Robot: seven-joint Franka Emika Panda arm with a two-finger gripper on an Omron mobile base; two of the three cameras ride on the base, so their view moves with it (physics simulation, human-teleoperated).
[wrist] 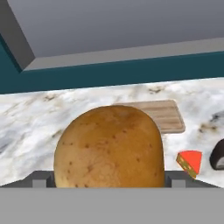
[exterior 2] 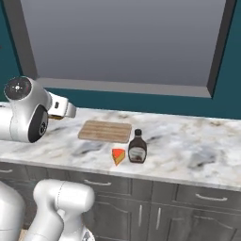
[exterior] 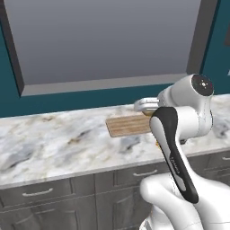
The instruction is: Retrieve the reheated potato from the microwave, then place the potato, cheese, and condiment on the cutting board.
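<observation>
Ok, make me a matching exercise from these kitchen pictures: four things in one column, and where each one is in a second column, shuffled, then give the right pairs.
Things:
1. potato
2. cutting board
3. cheese
4. condiment bottle

Places:
A. lying flat on the marble counter, nothing on it
B. between the fingers of the gripper, above the counter
C. standing on the counter at the board's right front corner
D. on the counter in front of the board, just left of the bottle

Pairs: 1-B, 2-A, 3-D, 4-C
</observation>
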